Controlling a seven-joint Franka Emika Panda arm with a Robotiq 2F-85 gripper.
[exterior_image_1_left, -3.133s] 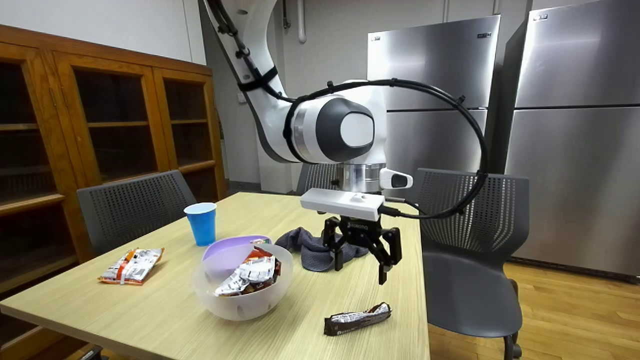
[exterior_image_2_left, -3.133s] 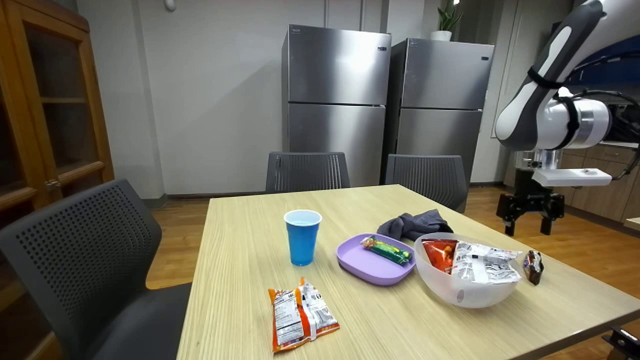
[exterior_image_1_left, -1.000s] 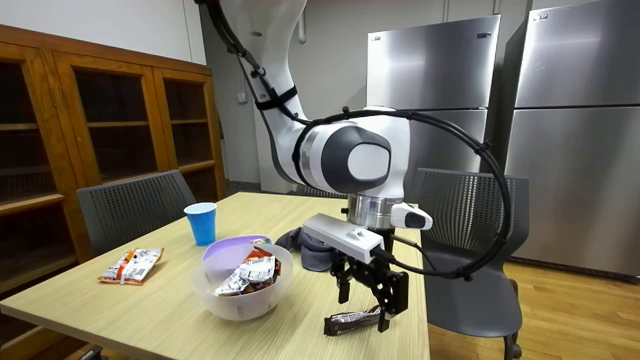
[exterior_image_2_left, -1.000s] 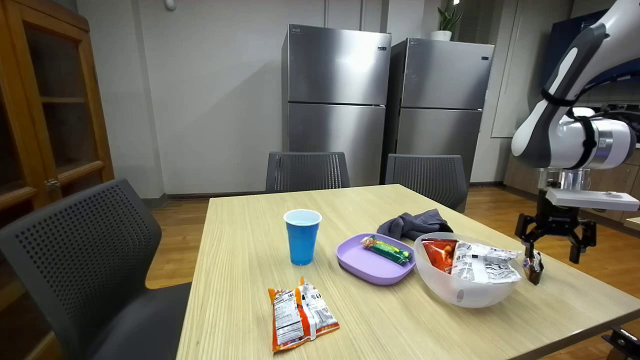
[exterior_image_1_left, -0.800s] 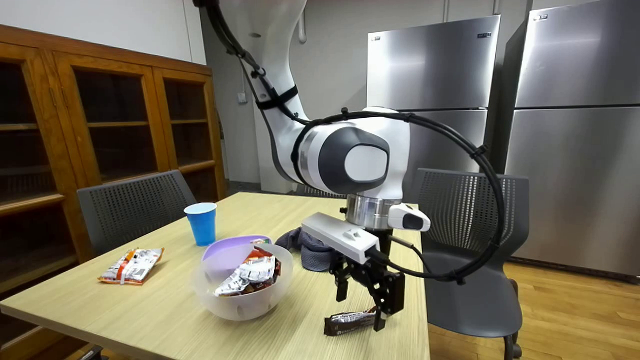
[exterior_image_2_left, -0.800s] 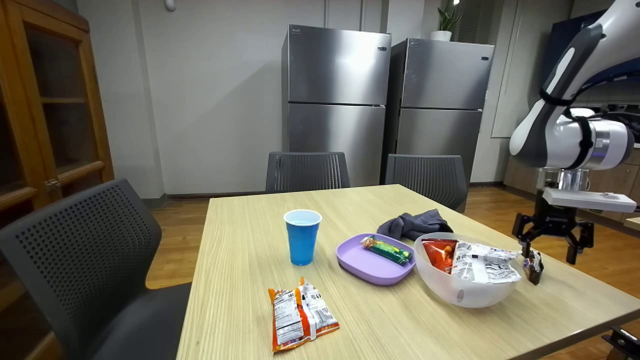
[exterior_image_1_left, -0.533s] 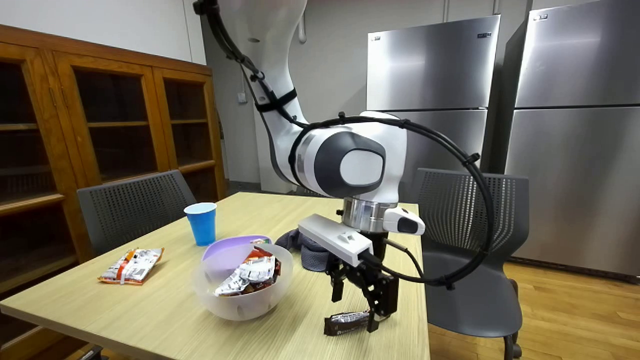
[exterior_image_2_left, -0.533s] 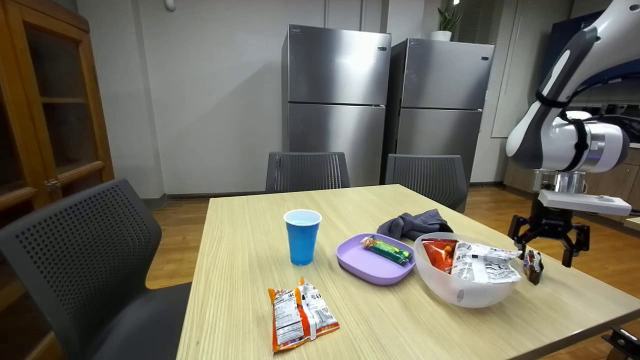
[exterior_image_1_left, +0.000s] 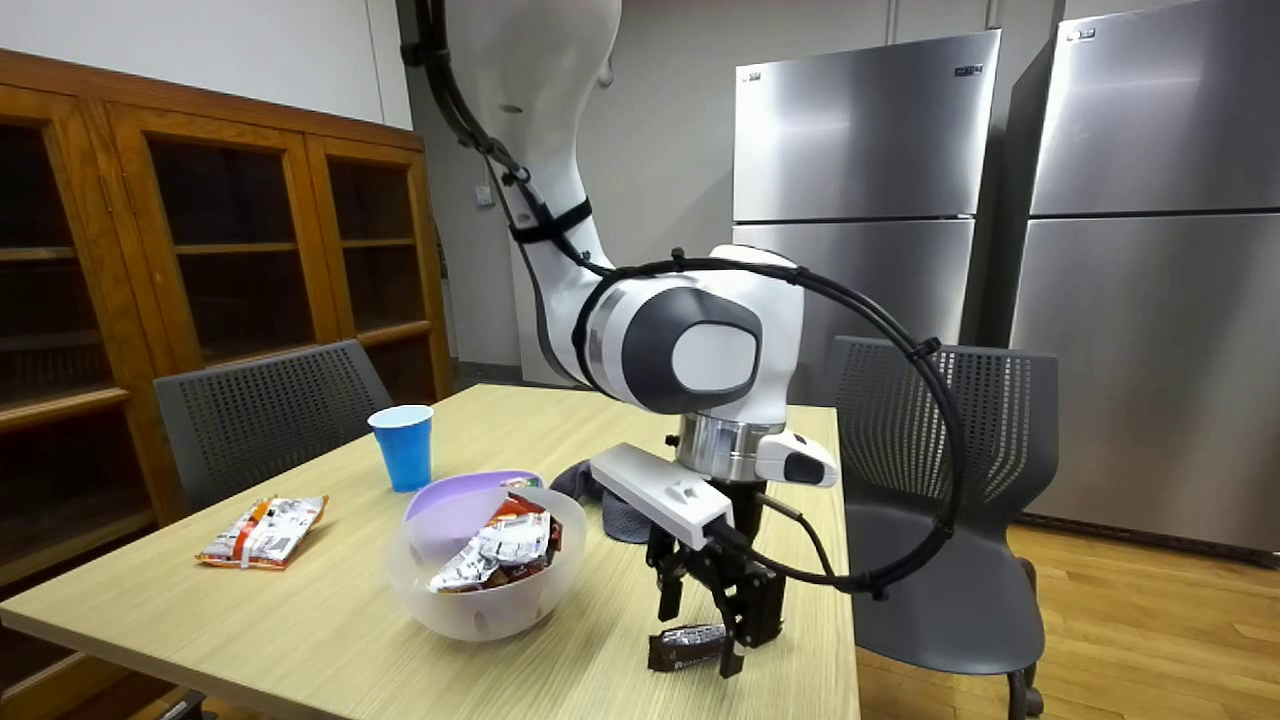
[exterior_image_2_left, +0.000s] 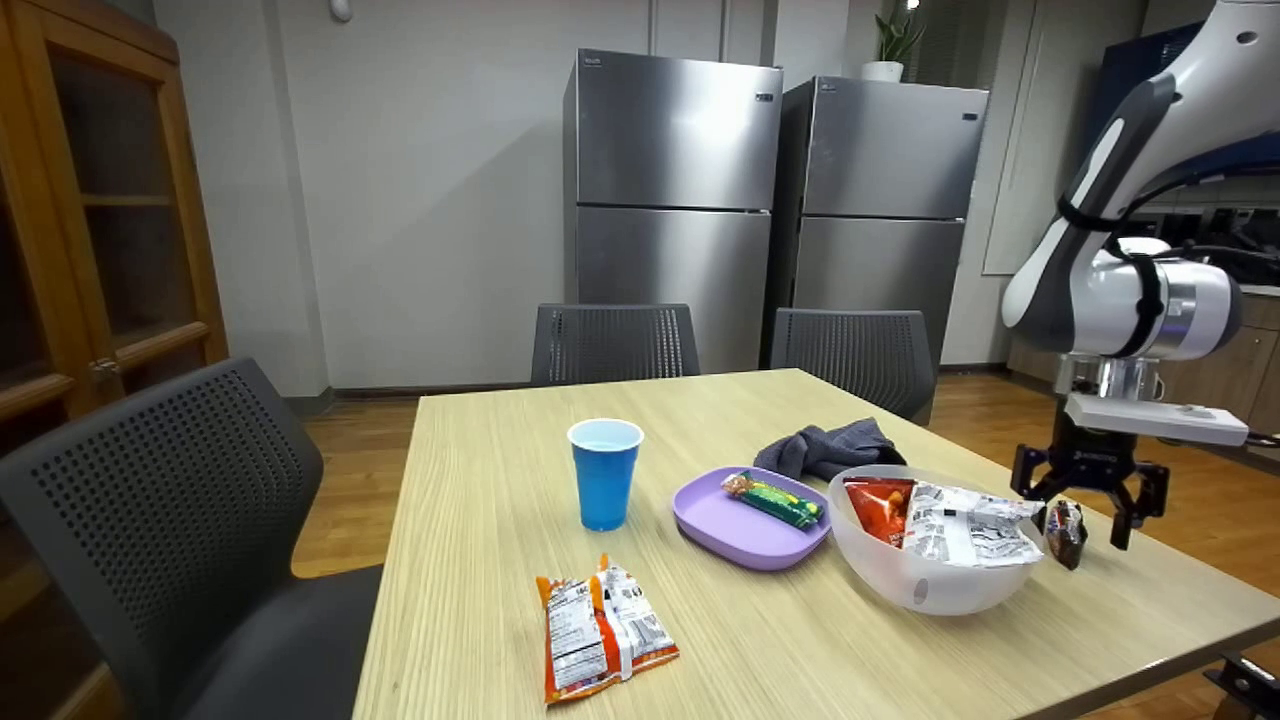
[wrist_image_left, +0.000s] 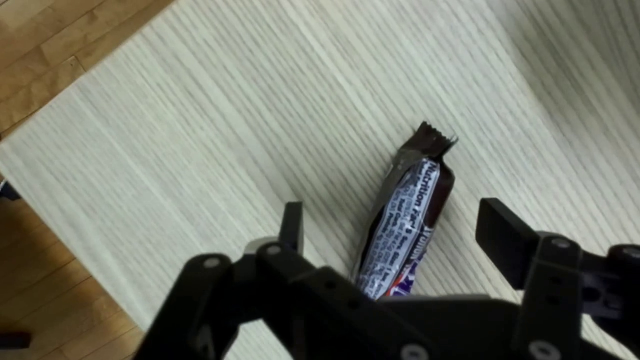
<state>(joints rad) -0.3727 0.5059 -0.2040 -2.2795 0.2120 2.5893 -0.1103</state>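
The slim snack bar in a glossy dark-brown wrapper with a silvery nutrition panel (wrist_image_left: 405, 220) lies on the pale wood-grained desk (wrist_image_left: 175, 150), below the black two-fingered claw (wrist_image_left: 392, 220). In the wrist view it sits in the gap between the fingers (wrist_image_left: 505, 240). The jaws stand spread wide and have hold of nothing; bare desk shows on either side of the bar, though it looks a little nearer one finger than the other. Its long axis runs across the line on which the jaws close, at a slant rather than squarely: one crimped end reaches out past the fingertips, the other is hidden under the claw's body. How much clearance the tips have above the desk, I cannot tell.

Near the claw stands a translucent white plastic bowl (exterior_image_1_left: 480, 620) of red and silvery snack bags (exterior_image_2_left: 965, 530). Farther from it are a crumpled dark-grey cloth (exterior_image_2_left: 835, 450) and a shallow purple plate (exterior_image_2_left: 725, 525) bearing a green-wrapped bar (exterior_image_2_left: 775, 503). Farthest off are a blue plastic cup (exterior_image_2_left: 606, 475) and an orange-and-silver snack packet (exterior_image_2_left: 605, 630).
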